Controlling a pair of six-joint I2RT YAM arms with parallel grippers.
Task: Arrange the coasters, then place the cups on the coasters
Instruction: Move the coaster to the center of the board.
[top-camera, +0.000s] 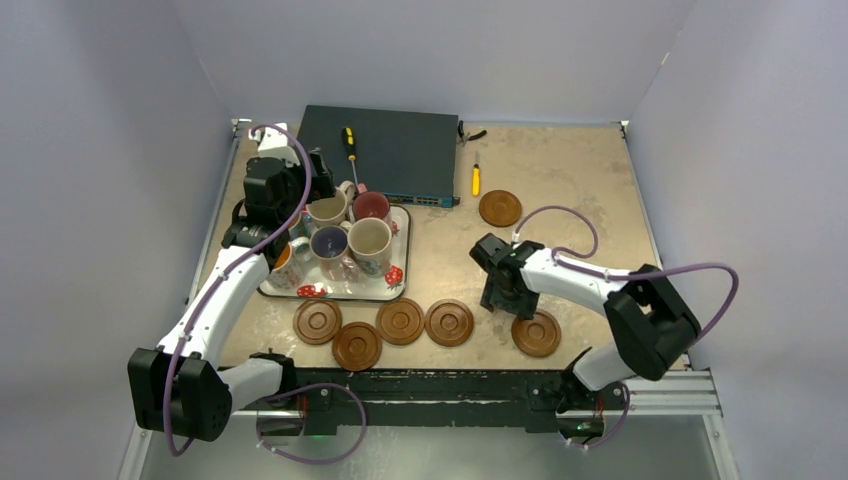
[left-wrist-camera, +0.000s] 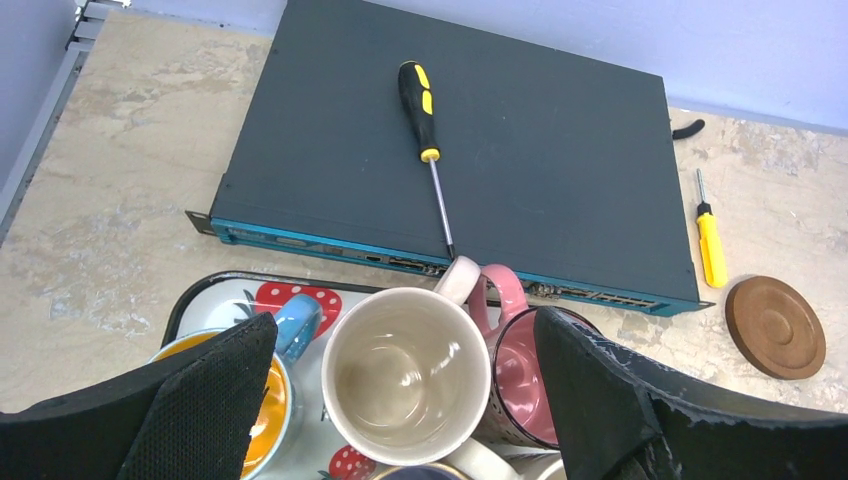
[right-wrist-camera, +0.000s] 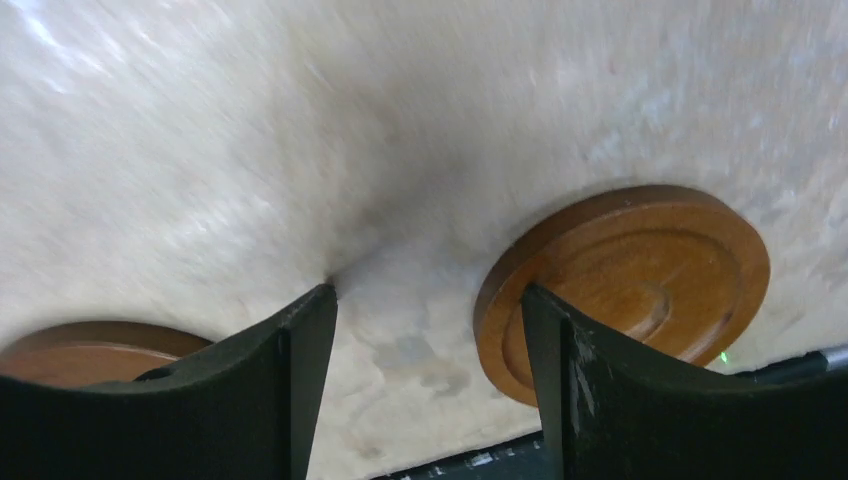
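Several cups stand on the strawberry tray (top-camera: 398, 262): a cream cup (top-camera: 327, 212), a red-pink one (top-camera: 371, 207), a purple one (top-camera: 329, 243), another cream one (top-camera: 369, 240) and an orange-inside one (top-camera: 285, 262). My left gripper (left-wrist-camera: 405, 370) hangs open over the cream cup (left-wrist-camera: 405, 360), one finger on each side. Four coasters (top-camera: 400, 321) lie near the front edge, a fifth (top-camera: 536, 333) to their right and one (top-camera: 500, 208) at the back. My right gripper (right-wrist-camera: 430, 330) is open and empty, low over bare table, with a coaster (right-wrist-camera: 625, 285) by its right finger.
A dark network switch (top-camera: 380, 155) lies behind the tray with a black-and-yellow screwdriver (top-camera: 349, 145) on top. A small yellow screwdriver (top-camera: 476, 180) lies on the table beside it. The black front rail (top-camera: 450, 385) runs just below the coasters.
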